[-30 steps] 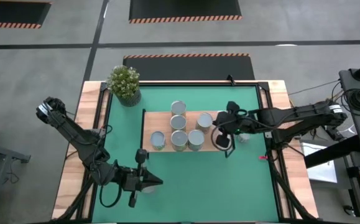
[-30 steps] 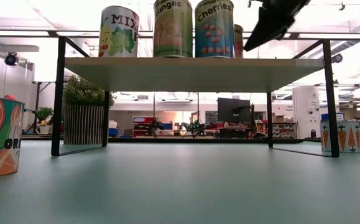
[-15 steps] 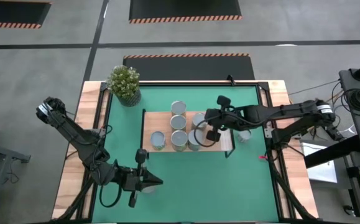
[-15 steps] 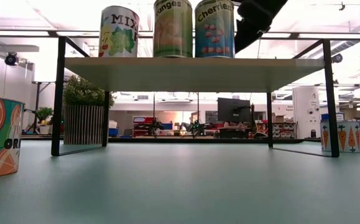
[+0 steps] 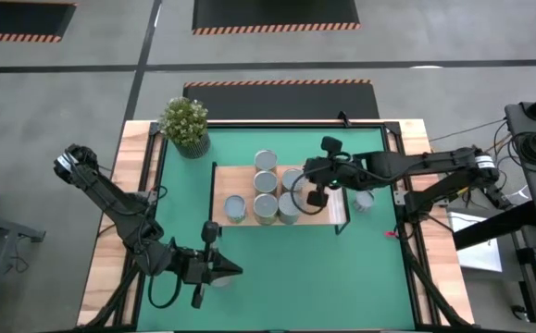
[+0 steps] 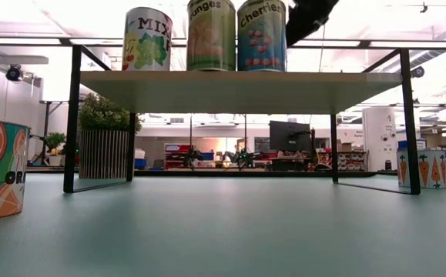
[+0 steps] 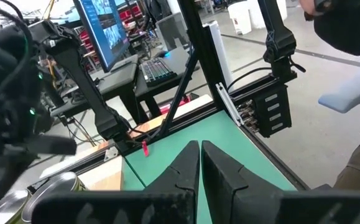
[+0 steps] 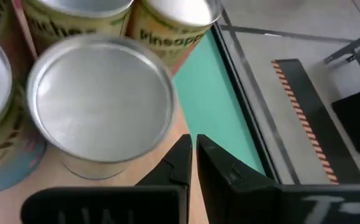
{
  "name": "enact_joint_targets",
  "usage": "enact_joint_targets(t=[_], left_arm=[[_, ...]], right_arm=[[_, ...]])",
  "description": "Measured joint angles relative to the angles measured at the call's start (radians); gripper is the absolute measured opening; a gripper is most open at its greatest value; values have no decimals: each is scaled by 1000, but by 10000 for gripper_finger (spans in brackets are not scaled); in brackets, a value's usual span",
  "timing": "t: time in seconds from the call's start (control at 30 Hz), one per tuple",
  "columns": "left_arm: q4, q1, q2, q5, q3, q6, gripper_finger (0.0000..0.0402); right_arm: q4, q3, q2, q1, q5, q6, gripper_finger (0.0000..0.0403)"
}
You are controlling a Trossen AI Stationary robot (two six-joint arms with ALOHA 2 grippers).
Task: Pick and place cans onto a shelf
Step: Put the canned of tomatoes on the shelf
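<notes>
Where monitors glow, green mat (image 5: 277, 268) below

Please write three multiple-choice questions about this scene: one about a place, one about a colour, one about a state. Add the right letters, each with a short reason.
1. Where is the right tool?
A. Above the shelf, close beside the cans
B. At the near edge, next to the left arm
C. Folded back, far from everything

2. What colour is the table mat?
A. Red
B. Green
C. Grey

3. In what state is the left tool?
A. Shut and empty
B. Wide open
C. Shut on a can

Answers:
1 A: the high view shows the right arm reaching over the board, and its wrist view looks down on can tops.
2 B: the mat is green in the high view.
3 A: in the left wrist view the fingers meet with nothing between them.
</notes>
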Motion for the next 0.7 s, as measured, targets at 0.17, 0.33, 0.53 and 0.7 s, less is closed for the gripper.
enact_joint_targets(t=[0.17,0.33,0.53,0.7], left_arm=[[-1,0,0,0,0,0,0],[-1,0,0,0,0,0,0],[-1,0,0,0,0,0,0],[0,0,0,0,0,0,0]], right_arm=[[-56,16,-45,0,-112,71,12],[-113,9,-63,0,-184,137,12],[-92,-24,-39,0,-184,146,12],[-11,-41,-21,-1,-184,114,12]])
